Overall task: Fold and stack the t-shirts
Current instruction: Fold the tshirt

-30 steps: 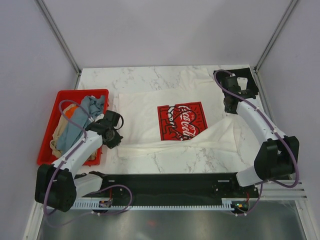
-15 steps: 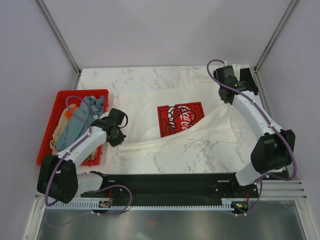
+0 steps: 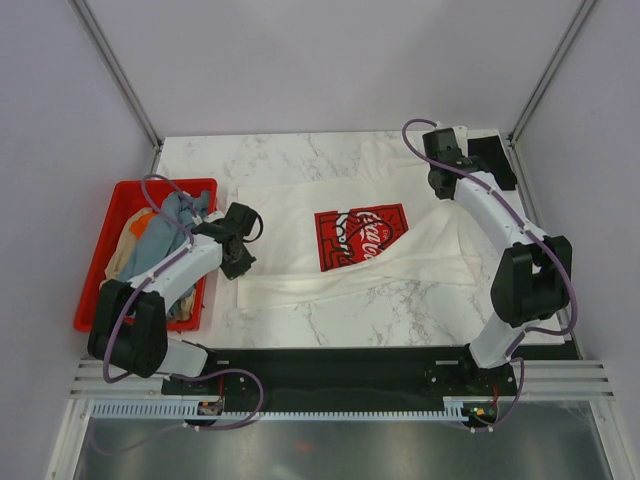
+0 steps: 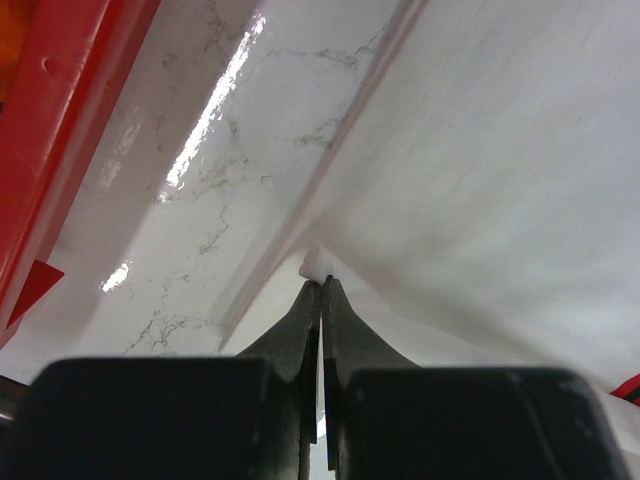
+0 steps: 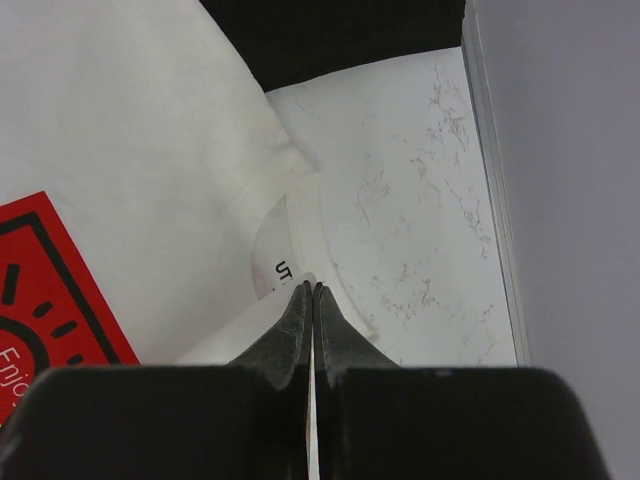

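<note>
From above, the cream-white t-shirt (image 3: 290, 215) lies spread on the marble table (image 3: 300, 150). A lifted fold covers part of its red print (image 3: 360, 235), which carries Coca-Cola script. Other shirts (image 3: 165, 230) fill the red crate (image 3: 100, 250).

Left wrist: the left gripper (image 4: 320, 285) is pinched tight on the shirt's edge.

Right wrist: the right gripper (image 5: 312, 290) is clamped on a cream hem. The print reads "Enjo" and the neck label (image 5: 283, 270) reads "UT".

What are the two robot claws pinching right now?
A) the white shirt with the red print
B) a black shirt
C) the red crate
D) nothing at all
A: the left gripper and the right gripper are each shut on an edge of the cream-white t-shirt.
</note>
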`<state>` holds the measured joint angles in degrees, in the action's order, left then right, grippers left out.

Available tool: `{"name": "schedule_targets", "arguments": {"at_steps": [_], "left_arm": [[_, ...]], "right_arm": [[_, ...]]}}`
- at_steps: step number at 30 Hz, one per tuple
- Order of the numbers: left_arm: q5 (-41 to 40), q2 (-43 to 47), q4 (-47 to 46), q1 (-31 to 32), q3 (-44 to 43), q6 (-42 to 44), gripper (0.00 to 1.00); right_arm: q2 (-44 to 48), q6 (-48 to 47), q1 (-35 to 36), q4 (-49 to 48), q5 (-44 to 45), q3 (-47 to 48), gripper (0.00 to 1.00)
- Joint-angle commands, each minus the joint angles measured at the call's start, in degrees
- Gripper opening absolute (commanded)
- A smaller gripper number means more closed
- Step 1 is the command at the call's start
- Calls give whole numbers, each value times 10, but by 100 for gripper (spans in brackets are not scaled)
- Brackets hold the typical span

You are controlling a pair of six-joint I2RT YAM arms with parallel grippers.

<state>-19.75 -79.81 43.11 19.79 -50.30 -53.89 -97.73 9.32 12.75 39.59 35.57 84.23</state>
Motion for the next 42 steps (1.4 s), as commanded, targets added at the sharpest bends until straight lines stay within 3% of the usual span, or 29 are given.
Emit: {"name": "schedule_targets", "arguments": {"at_steps": [1, 10, 21, 29, 31, 32, 33, 35, 39, 42], "left_arm": [[-35, -12, -7, 2, -23, 13, 2], [-67, -12, -7, -1, -21, 11, 2], [-55, -48, -7, -15, -52, 1, 2], [-49, -73, -7, -15, -70, 10, 2], [-49, -68, -7, -15, -73, 17, 15], [-47, -65, -7, -15, -73, 24, 22], [-46, -59, -6, -15, -73, 27, 45], [-38, -39, -6, -14, -72, 36, 57], [-17, 4, -8, 2, -66, 66, 60], [8, 33, -7, 40, -55, 83, 60]], "right_arm": [[-16, -11, 0, -22, -8, 28, 1], [-27, 4, -2, -10, 75, 17, 0], [-25, 9, -3, -14, 84, 14, 0], [-37, 10, -1, -30, 34, 36, 2], [-43, 13, -2, -27, 15, 49, 4], [-52, 11, -1, -23, -14, 68, 11], [-58, 17, -2, -7, -30, 82, 16], [-77, 45, -2, 30, -37, 132, 29], [-74, 157, -5, 148, -45, 167, 39], [-32, 208, -26, 170, -106, 119, 41]]}}
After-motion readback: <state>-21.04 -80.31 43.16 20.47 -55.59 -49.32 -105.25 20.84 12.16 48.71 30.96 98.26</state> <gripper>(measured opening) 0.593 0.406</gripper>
